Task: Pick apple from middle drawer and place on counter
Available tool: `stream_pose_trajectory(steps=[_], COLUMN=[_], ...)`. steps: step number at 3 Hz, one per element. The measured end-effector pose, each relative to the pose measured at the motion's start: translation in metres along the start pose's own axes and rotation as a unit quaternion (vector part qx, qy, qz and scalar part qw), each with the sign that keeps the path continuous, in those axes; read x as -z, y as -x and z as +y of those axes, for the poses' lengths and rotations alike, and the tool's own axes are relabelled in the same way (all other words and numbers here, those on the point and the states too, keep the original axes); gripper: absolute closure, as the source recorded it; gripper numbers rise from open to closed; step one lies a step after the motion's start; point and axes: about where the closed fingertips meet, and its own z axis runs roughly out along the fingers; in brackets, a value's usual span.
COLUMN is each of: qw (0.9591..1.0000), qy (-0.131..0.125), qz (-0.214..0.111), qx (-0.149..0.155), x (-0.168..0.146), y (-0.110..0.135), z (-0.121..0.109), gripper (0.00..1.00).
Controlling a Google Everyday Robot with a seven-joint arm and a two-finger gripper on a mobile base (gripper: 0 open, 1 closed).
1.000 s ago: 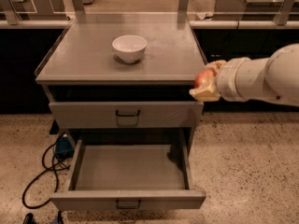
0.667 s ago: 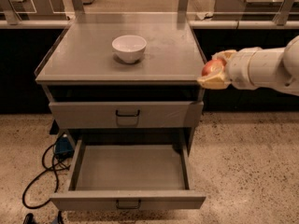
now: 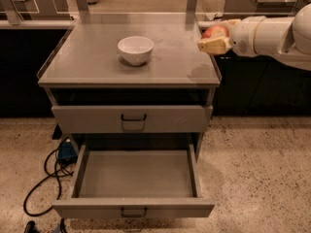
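Note:
My gripper (image 3: 214,38) is at the right edge of the counter (image 3: 97,57), a little above its surface, on a white arm coming in from the right. It is shut on the apple (image 3: 215,31), red-orange with a paler patch, which shows between the cream fingers (image 3: 212,46). The middle drawer (image 3: 136,178) stands pulled out below, a shallow grey tray with a black loop handle, and nothing shows inside it. The drawer above it (image 3: 131,119) is shut.
A white bowl (image 3: 135,49) stands on the counter left of centre. The counter has low raised rims and two posts at the back. A black cable (image 3: 46,178) and a blue object lie on the speckled floor at the left. Steel tables stand behind.
The gripper has risen with the apple from beside the counter's front right corner to above its right edge, and moved a little farther back.

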Motion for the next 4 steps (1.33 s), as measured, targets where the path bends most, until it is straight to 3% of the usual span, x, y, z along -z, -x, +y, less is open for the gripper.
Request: stream_pose_trajectory(steps=[1, 2, 3, 4], qw=[0.9989, 0.9973, 0.9975, 0.9983], qy=[0.015, 0.026, 0.038, 0.039], qz=[-0.035, -0.050, -0.027, 0.020], qx=[-0.027, -0.047, -0.052, -0.037], x=[-0.042, -0.078, -0.104, -0.107], y=[0.033, 0.045, 0.035, 0.010], z=[-0.023, -0.040, -0.042, -0.041], gripper=[1.00, 1.00, 1.00, 1.00])
